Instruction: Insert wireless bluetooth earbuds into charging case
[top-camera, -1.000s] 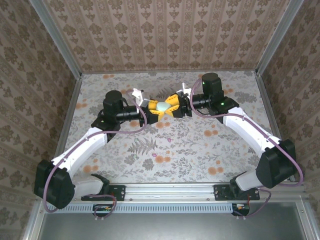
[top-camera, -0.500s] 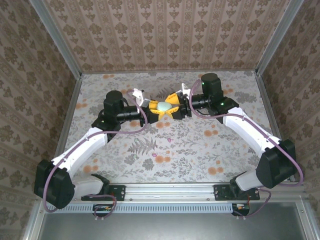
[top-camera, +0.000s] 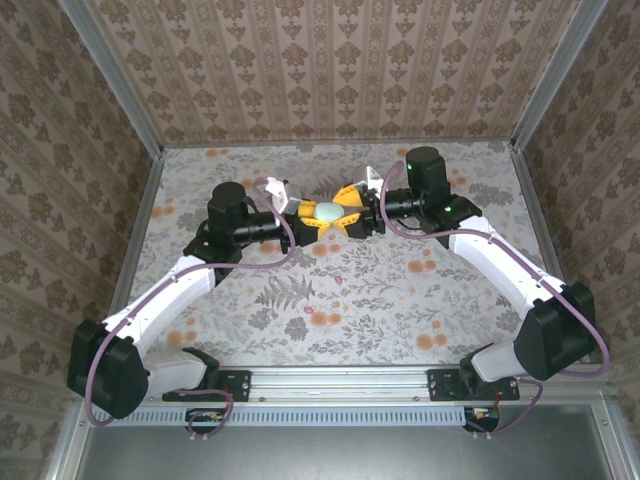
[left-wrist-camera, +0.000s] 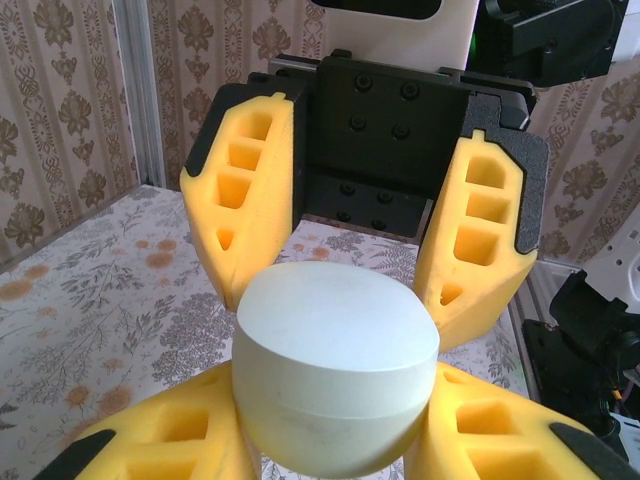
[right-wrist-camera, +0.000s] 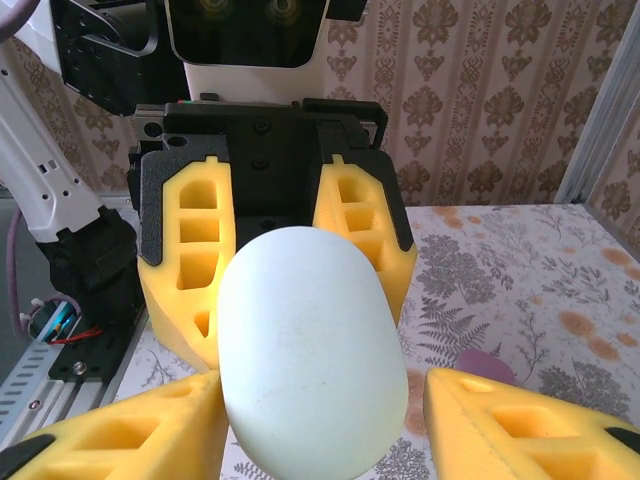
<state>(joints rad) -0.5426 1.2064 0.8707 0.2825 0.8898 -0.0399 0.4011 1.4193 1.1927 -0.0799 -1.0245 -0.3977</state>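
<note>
A mint oval charging case (top-camera: 328, 212) hangs closed above the table between both grippers. My left gripper (left-wrist-camera: 335, 400) is shut on the mint case (left-wrist-camera: 335, 370), with a yellow foam finger pressed against each side. My right gripper (right-wrist-camera: 320, 390) faces it and stands open around the mint case (right-wrist-camera: 310, 350); its left finger touches the shell and its right finger (right-wrist-camera: 500, 420) stands apart. A small mauve-pink rounded spot shows on the tablecloth beyond, half hidden; I cannot tell whether it is an earbud.
The floral table (top-camera: 350, 300) is walled by patterned panels on three sides, with an aluminium rail (top-camera: 340, 380) along the near edge. Both arms meet at the back centre, the right gripper (top-camera: 345, 212) close against the left gripper (top-camera: 312, 218).
The two grippers and the mint case have barely moved. The right gripper has opened wider and the left has closed slightly.
</note>
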